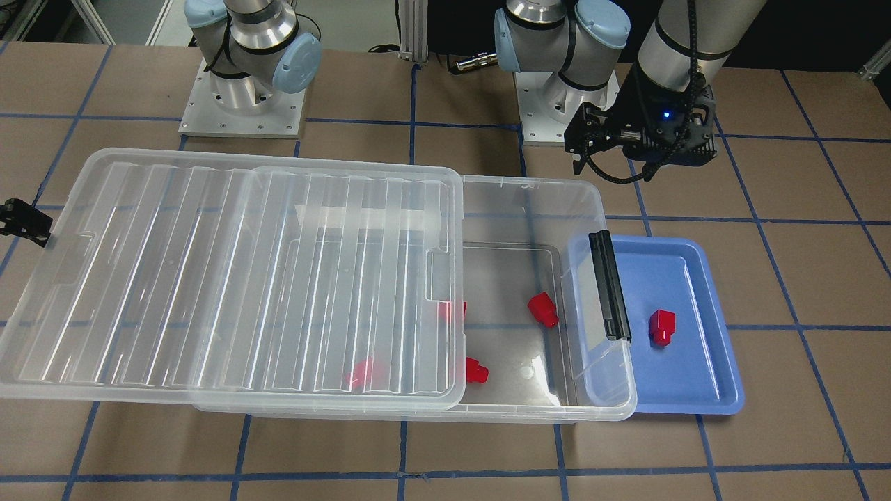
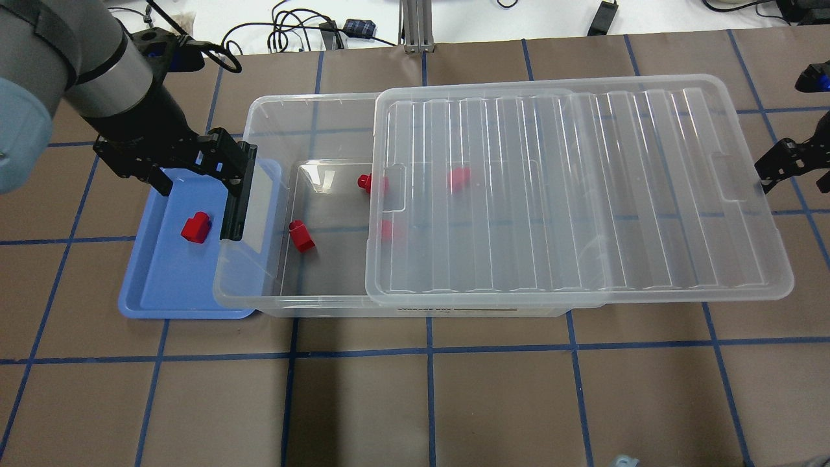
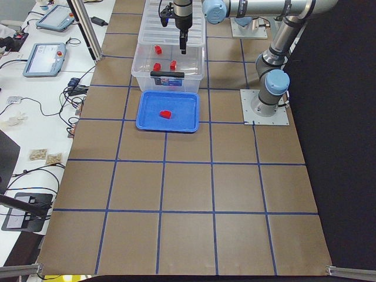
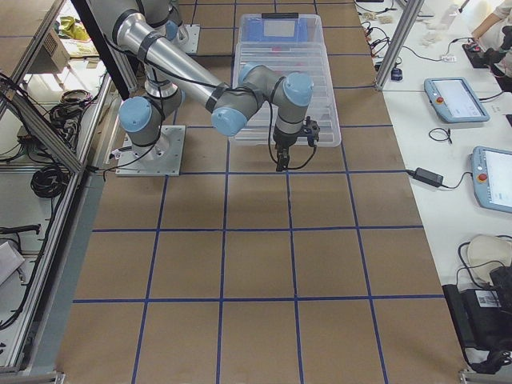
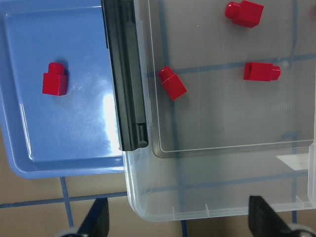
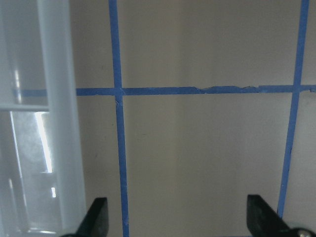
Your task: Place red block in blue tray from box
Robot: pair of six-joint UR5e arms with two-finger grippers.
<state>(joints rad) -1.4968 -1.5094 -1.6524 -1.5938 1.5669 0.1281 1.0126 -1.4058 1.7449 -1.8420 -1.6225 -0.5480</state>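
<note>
Overhead, low centre, the strip label on the near wall of the box is too blurred for me to read. Left of it, the red block lies in the blue tray; four other red blocks sit inside the box. My left gripper hangs pointing down over the tray's far end, fingers spread, empty. At the right edge, the right gripper points down beyond the lid, also spread.

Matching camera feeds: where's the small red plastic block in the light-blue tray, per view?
Front-facing: small glossy red plastic block right of centre, in the shallow light-blue plastic tray.
Overhead: left.
Exterior left: upper centre.
Exterior right: too small to tell.
Left wrist: upper left.
Right wrist: not in it.
Landmark: black latch bar beside the tray.
</note>
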